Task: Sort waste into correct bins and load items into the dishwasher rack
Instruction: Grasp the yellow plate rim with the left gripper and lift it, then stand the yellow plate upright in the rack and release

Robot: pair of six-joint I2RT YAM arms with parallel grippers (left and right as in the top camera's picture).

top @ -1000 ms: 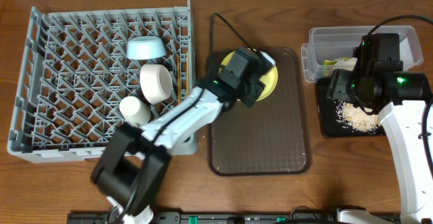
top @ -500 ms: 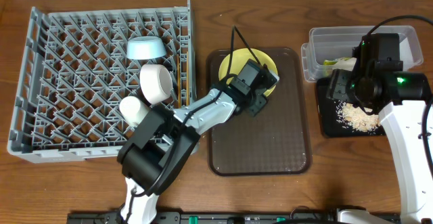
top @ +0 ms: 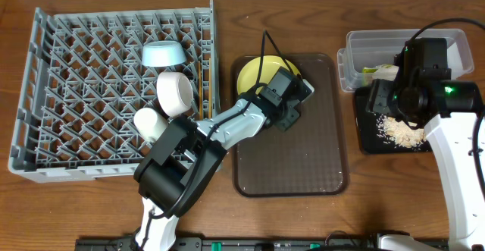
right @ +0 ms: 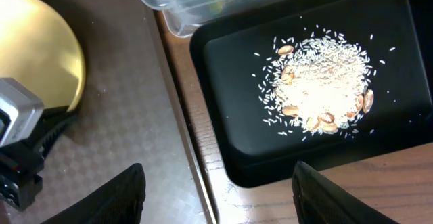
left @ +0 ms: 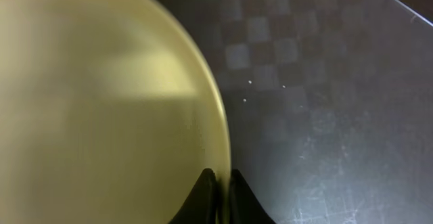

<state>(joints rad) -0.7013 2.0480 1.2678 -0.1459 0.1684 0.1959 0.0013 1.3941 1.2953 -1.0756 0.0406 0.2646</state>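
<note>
The yellow plate (top: 254, 76) (left: 101, 116) (right: 34, 48) lies at the back of the brown serving tray. My left gripper (top: 279, 92) (left: 218, 183) is shut on the plate's right rim, one finger on each face. The dishwasher rack (top: 30, 76) holds a light-blue bowl (top: 163, 54), a white bowl (top: 176, 92), a cream cup (top: 149, 122) and chopsticks (top: 200, 84). My right gripper (top: 402, 92) (right: 218, 183) hangs open and empty over the back left corner of the black tray (right: 230, 143) (top: 367, 130), which holds rice scraps (right: 314, 82) (top: 402, 133).
The brown serving tray (top: 288, 160) (left: 325, 116) (right: 122, 149) sits between the rack and the bins. A clear tub (top: 364, 46) (right: 176, 7) behind the black tray holds a green packet (top: 371, 70). The left arm's cable loops over the serving tray's back edge.
My left gripper came down to the plate's right rim and shut on it. The plate has shifted a little to the left. The right arm has not moved.
</note>
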